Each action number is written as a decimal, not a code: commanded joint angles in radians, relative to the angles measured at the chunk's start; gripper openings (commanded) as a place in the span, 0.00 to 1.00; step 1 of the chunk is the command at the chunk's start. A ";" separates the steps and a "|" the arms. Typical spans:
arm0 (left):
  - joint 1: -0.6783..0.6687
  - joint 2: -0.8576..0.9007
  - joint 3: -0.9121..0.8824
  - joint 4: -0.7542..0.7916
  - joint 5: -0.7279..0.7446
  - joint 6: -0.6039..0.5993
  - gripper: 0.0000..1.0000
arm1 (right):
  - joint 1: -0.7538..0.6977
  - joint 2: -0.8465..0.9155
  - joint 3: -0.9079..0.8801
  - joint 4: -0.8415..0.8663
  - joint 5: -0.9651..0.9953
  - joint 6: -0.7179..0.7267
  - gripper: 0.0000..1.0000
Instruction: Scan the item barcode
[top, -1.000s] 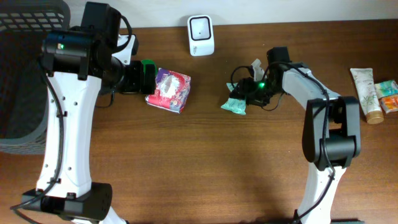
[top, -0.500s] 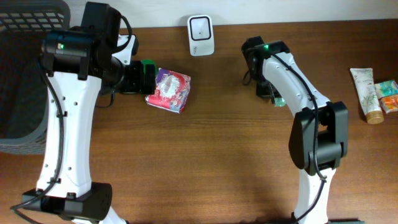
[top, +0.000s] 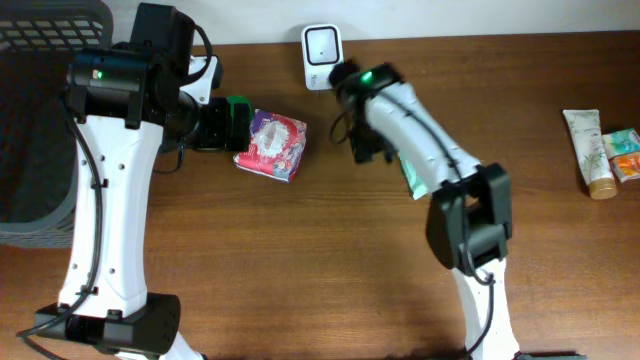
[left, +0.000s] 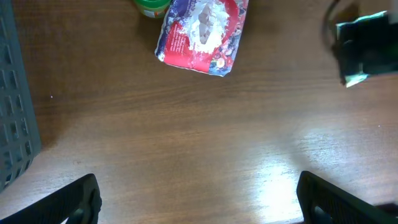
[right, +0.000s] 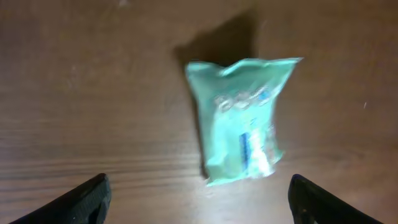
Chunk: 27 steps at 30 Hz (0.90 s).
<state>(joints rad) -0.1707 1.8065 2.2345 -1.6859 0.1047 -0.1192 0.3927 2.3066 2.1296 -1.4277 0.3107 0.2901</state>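
A mint-green packet (right: 242, 118) lies flat on the wooden table, blurred, just ahead of my right gripper (right: 200, 202). That gripper is open and nothing sits between its fingers. From overhead the green packet (top: 412, 172) peeks out beside the right arm, and the right gripper (top: 365, 142) hangs a little below the white scanner (top: 323, 43). My left gripper (left: 199, 199) is open wide over bare wood. A red and purple packet (left: 202, 34) lies ahead of it, also seen from overhead as the red packet (top: 272, 143) next to the left gripper (top: 232, 122).
A dark grey basket (top: 40, 40) fills the far left, its wall (left: 12, 93) at the left wrist view's edge. A cream tube (top: 590, 150) and small colourful packs (top: 622, 155) lie at the far right. The right arm's dark end (left: 367, 46) shows in the left wrist view.
The right arm has swung left across the table toward the scanner. Its jaws closed, then opened, and the green packet now lies loose on the wood. The left arm has not moved.
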 joint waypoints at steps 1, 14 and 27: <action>-0.003 -0.015 0.002 0.001 0.003 0.016 0.99 | -0.167 -0.003 0.005 -0.012 -0.284 -0.340 0.85; -0.003 -0.015 0.002 0.001 0.003 0.016 0.99 | -0.280 -0.006 -0.307 0.253 -0.390 -0.333 0.19; -0.003 -0.015 0.002 0.001 0.003 0.016 0.99 | -0.070 0.093 0.127 1.026 -0.509 -0.045 0.16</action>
<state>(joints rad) -0.1707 1.8065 2.2345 -1.6848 0.1047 -0.1192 0.2825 2.3386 2.2425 -0.4812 -0.1852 0.2073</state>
